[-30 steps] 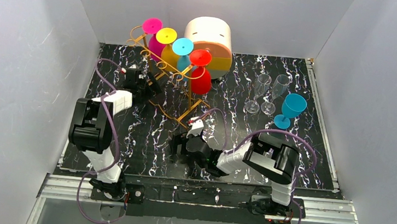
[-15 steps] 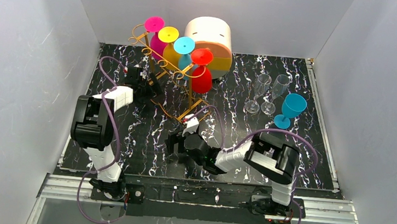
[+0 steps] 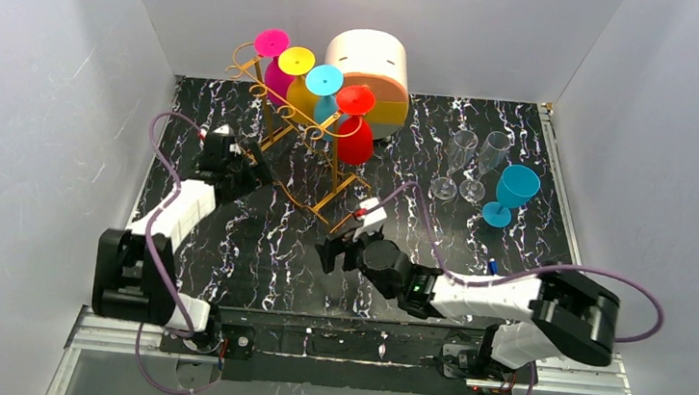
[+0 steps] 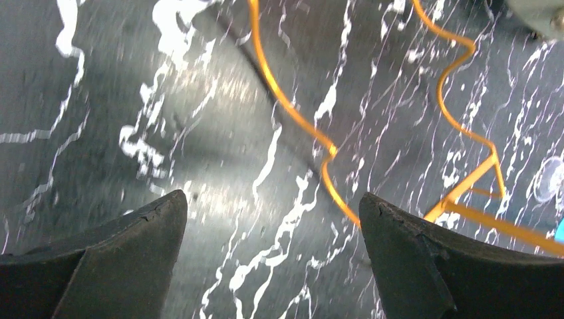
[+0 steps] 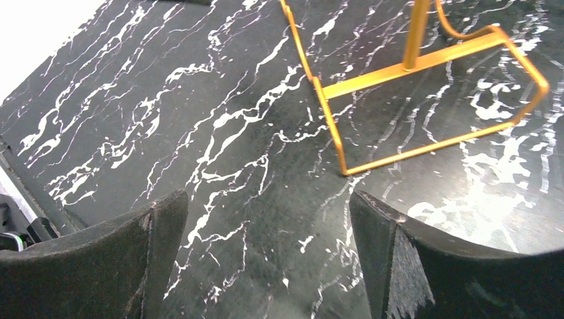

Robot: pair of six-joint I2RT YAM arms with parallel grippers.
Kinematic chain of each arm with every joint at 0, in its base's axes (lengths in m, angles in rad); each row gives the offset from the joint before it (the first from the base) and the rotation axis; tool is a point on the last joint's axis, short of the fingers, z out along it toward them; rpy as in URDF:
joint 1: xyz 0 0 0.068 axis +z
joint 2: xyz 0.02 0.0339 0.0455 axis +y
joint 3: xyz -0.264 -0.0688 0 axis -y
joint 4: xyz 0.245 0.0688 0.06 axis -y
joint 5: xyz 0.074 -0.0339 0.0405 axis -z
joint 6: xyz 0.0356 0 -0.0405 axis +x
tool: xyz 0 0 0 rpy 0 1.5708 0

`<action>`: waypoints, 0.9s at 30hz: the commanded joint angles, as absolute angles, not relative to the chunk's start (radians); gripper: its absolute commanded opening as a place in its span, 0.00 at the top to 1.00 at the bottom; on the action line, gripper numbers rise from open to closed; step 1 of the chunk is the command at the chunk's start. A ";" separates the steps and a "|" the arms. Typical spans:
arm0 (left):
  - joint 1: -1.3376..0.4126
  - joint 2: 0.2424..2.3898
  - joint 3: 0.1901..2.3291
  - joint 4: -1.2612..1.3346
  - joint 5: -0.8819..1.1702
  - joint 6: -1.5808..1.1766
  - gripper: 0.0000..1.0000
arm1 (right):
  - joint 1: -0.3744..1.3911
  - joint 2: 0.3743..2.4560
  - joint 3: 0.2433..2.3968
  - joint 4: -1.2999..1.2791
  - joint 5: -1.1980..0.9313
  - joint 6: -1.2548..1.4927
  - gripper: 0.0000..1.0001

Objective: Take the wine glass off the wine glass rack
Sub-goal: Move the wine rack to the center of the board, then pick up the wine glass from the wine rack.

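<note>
Top external: my left gripper [image 4: 273,198] and right gripper [image 5: 267,196] gape empty beside the rack [image 5: 418,33] base, red glass [image 3: 355,140] hanging above-ahead; a low swing could snag wire, tipping the rack.

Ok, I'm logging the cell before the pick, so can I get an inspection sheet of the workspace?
Surface: black tabletop with white veining.
Job's things: gold wine glass rack stands at the back left. The pink glass, yellow glass, blue glass and red glass hang upside down on it.
Clutter: white-and-orange round box behind the rack. Two clear glasses and a teal goblet stand on the right.
Grippers: left hand open and empty by the rack's base wire. Right hand open and empty near the base corner.
Cables: purple cables loop off both arms.
Surroundings: plain pale walls, metal rail at the near edge.
</note>
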State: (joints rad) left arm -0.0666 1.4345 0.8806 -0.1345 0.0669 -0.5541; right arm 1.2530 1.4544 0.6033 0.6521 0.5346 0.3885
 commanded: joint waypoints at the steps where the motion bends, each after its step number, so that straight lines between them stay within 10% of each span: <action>1: -0.060 1.249 0.777 -0.220 0.063 -0.574 0.02 | 1.260 1.292 0.625 0.421 0.675 0.400 0.01; 11: -0.060 0.918 0.708 -0.439 0.148 -0.522 0.02 | 1.021 1.151 1.039 -0.411 0.623 0.606 0.01; 27: -0.060 0.860 0.831 -0.646 0.034 -0.489 0.02 | 0.515 1.441 1.647 -0.406 -0.195 0.740 0.01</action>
